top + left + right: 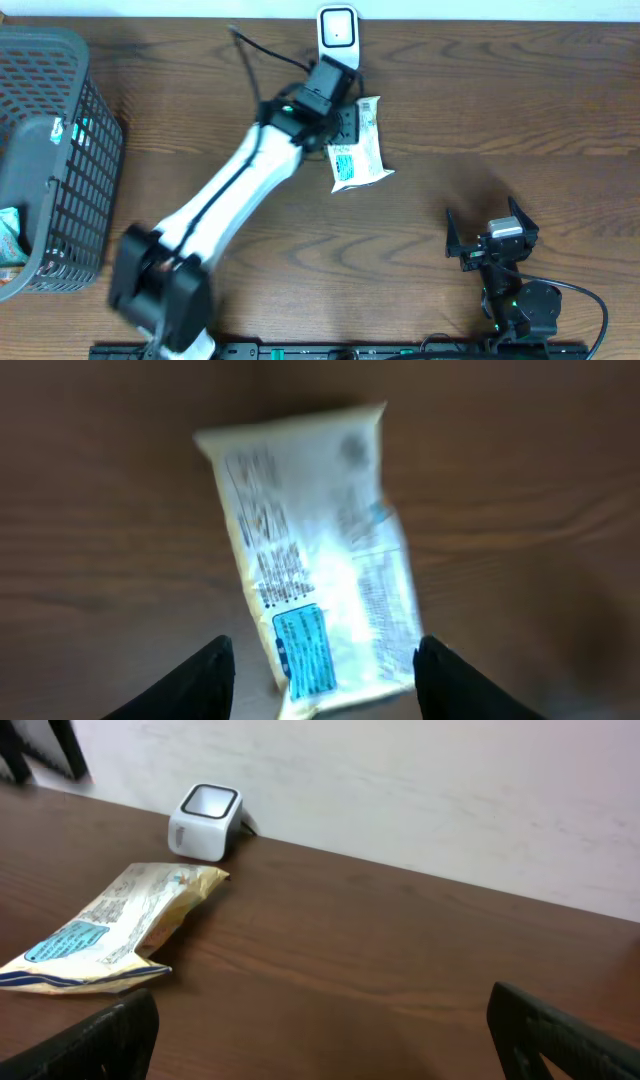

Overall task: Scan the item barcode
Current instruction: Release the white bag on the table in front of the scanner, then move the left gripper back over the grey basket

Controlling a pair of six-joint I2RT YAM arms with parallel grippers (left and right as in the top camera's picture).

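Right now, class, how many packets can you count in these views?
1 for certain: the white packet lies on the table, close to the scanner on the robot's side. The basket at the left edge may hide more.

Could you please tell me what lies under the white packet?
Only the wooden table shows beneath the packet; its downward face, and anything under it, is hidden.

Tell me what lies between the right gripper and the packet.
Only bare wooden table: in the right wrist view nothing stands between the right gripper and the packet, and the overhead view agrees.
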